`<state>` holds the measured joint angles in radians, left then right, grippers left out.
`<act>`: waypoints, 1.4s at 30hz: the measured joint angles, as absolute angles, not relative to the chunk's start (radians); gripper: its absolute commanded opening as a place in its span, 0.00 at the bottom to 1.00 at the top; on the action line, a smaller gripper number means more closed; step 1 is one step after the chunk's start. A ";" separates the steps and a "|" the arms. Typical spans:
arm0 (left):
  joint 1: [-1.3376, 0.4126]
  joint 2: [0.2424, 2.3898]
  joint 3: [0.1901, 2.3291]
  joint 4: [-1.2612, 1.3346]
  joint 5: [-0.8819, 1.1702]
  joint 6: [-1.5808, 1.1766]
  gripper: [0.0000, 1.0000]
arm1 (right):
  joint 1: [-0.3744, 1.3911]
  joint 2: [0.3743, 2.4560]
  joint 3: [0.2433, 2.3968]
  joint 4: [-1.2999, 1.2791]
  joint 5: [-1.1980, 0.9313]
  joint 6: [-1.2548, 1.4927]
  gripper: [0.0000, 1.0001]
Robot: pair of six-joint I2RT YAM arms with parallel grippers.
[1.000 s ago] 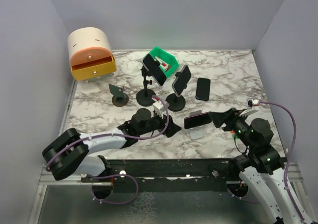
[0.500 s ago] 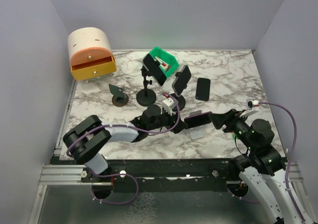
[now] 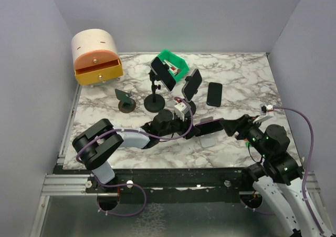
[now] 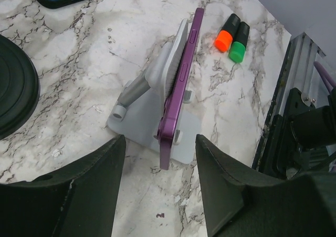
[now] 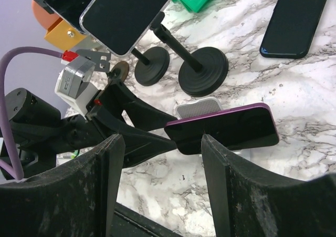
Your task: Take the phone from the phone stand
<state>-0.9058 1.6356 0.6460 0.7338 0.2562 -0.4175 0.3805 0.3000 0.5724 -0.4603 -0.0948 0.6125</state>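
Observation:
A purple phone [image 5: 226, 134] lies on its long edge on a low grey stand [image 5: 198, 108] at the front middle of the table. In the left wrist view the phone [image 4: 181, 84] is edge-on against the stand [image 4: 142, 108]. My left gripper [image 4: 160, 195] is open, its jaws on either side of the phone's near end without touching it. In the top view the left gripper [image 3: 197, 125] is just left of the phone [image 3: 211, 123]. My right gripper [image 5: 163, 189] is open and empty, a short way in front of the phone, and sits right of it in the top view [image 3: 229, 126].
Two dark phones [image 3: 163, 72] [image 3: 192, 84] stand on black pole stands behind. A black phone [image 3: 214, 94] lies flat at the right. A green bin [image 3: 173, 63], an orange drawer unit [image 3: 97, 55] and a small stand [image 3: 125, 99] are further back. Orange and green caps [image 4: 231, 37] lie past the stand.
My left arm has reached to the right, bringing its open gripper up to the purple phone's left end. The right arm and the phone have not moved.

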 measured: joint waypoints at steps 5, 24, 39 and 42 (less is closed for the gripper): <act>-0.906 1.649 0.648 0.740 0.257 -0.418 0.51 | 0.381 0.308 0.580 -0.464 -0.095 0.616 0.65; -0.906 1.689 0.666 0.785 0.289 -0.426 0.36 | 0.381 0.307 0.582 -0.466 -0.094 0.628 0.65; -0.912 1.665 0.648 0.806 0.303 -0.426 0.00 | 0.381 0.299 0.582 -0.472 -0.093 0.628 0.65; -0.912 1.639 0.634 0.802 0.303 -0.426 0.00 | 0.381 0.294 0.582 -0.474 -0.093 0.628 0.65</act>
